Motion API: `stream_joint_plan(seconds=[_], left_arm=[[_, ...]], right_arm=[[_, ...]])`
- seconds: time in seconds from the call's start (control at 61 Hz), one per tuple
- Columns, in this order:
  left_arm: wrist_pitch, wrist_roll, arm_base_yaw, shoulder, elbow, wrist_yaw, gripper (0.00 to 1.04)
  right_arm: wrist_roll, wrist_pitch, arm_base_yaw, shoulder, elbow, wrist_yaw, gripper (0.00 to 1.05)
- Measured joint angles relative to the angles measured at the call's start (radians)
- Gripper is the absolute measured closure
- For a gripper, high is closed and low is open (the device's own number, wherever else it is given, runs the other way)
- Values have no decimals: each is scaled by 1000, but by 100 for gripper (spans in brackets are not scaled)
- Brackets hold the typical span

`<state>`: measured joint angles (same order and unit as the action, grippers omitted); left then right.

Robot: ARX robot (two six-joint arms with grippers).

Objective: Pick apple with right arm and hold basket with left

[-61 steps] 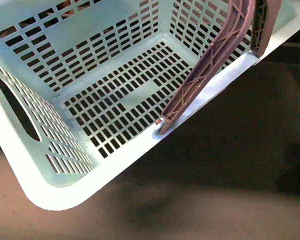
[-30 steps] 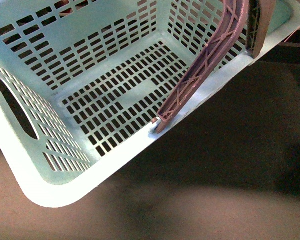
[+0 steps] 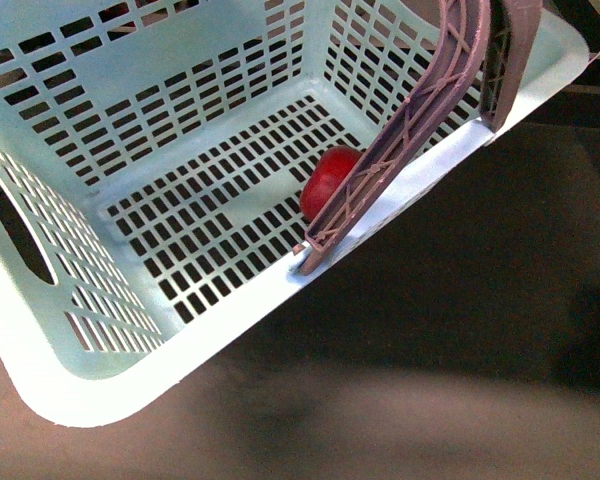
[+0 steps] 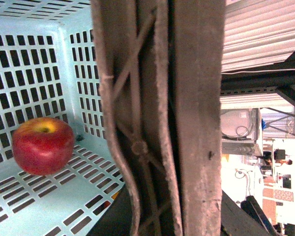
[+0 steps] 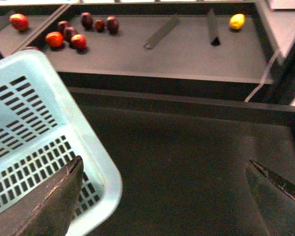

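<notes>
- The basket (image 3: 70, 395): pale mint plastic, rectangular with rounded corners. Its walls and floor are slotted, and one end has an oval cut-out.
- Its handles (image 3: 420, 110): mauve-brown and curved, ribbed with criss-cross bracing.
- The right gripper (image 5: 164, 161): dark tapered fingers spread wide, holding nothing, one near the basket's corner. The left gripper is holding the basket by the handle.
- The apple (image 3: 325, 180): glossy, round and red with a yellow stem patch, resting on the basket floor beside a wall.

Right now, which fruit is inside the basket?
The red apple with the yellow patch: it alone lies on the slotted floor of the basket. The other fruits sit out on the grey shelf.
</notes>
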<state>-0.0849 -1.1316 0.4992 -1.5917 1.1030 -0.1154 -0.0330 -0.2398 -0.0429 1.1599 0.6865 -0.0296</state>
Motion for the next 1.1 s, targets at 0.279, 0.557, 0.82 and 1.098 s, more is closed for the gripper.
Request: stream_joint_plan(seconds=[0.279, 0.557, 0.82, 1.098], left_arm=[[0, -8, 3, 0, 0, -14, 88], [0, -6, 2, 0, 0, -8, 88], [0, -8, 2, 0, 0, -8, 88], [0, -10, 2, 0, 0, -8, 88]], right_arm=[[22, -349, 40, -100, -224, 29, 39], [26, -401, 42, -259, -441, 30, 94], [29, -373, 42, -402, -550, 30, 103], [29, -275, 42, -572, -623, 30, 103]])
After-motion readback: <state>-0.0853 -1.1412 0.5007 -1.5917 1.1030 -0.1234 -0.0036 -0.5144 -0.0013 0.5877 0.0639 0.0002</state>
